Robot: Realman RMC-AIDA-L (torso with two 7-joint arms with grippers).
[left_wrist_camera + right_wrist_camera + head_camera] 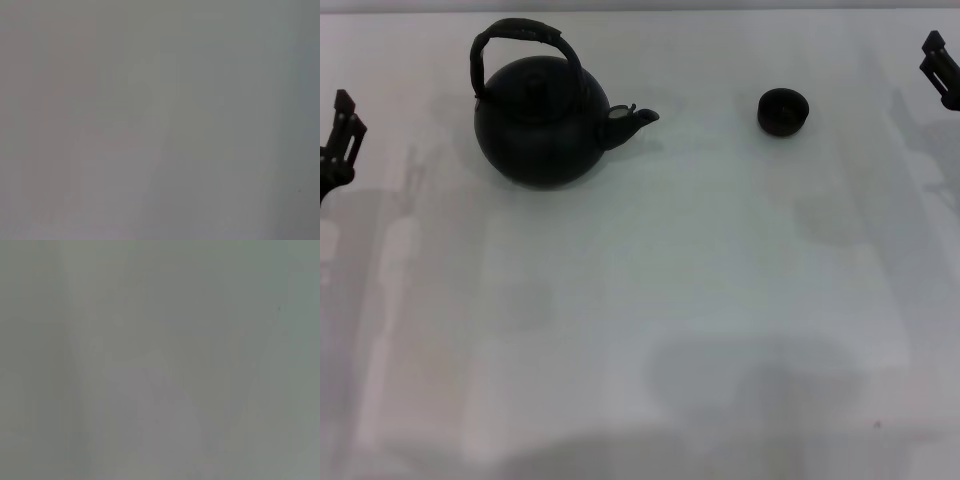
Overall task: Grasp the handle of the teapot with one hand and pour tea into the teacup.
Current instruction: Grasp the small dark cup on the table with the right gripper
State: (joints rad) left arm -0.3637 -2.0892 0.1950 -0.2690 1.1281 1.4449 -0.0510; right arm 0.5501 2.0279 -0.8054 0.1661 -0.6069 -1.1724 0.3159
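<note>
Left gripper (340, 135), at nine o'clock, is black, angular, bracket-like; right gripper (940, 65), at two o'clock, looks equally black, perhaps ribbed

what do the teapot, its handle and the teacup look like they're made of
The teapot: matte black with hardly any shine, so probably cast iron or unglazed dark ceramic; the look cannot settle which. The handle: dark and rough-surfaced, perhaps wrapped or textured metal. The teacup: small, dark brown-black and dull, likely ceramic. Neither the left gripper nor the right gripper touches them.

One teapot (542, 122), one teacup (782, 111), two grippers.
</note>
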